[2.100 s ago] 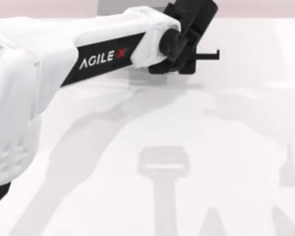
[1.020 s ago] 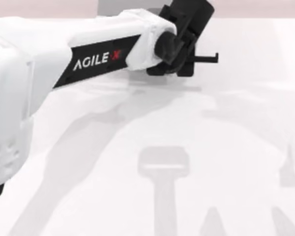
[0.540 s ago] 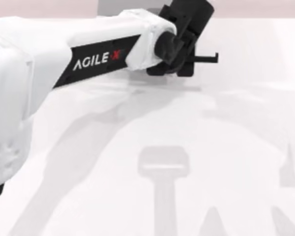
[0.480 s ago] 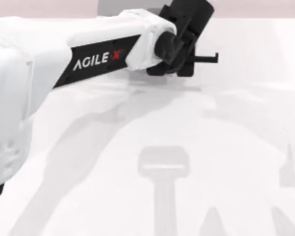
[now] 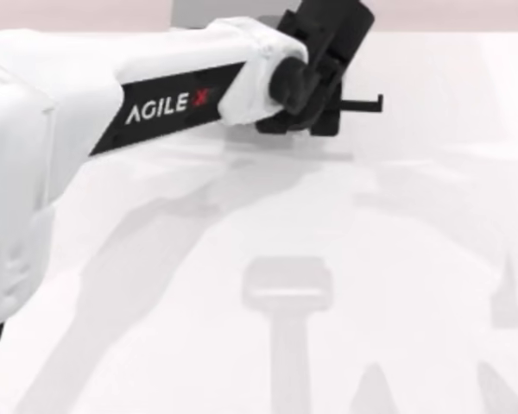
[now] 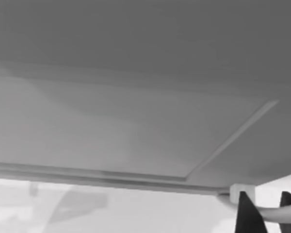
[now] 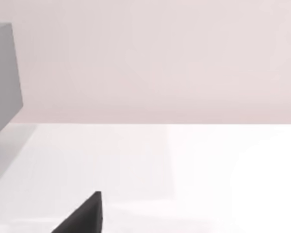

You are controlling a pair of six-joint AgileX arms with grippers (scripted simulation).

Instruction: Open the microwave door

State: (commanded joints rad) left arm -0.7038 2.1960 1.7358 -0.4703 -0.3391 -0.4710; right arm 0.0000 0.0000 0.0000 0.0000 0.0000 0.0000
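The microwave door fills the left wrist view directly ahead of the left gripper, whose two dark fingertips straddle the pale bar handle at the door's edge; the fingertips stand slightly apart with the bar between them, but firm clamping cannot be confirmed. In the top view the left arm reaches across to the table's far edge, its wrist pressed against the grey microwave, so the handle lies immediately at this gripper. The right gripper is well apart from the appliance, showing a single dark fingertip, spread undeterminable.
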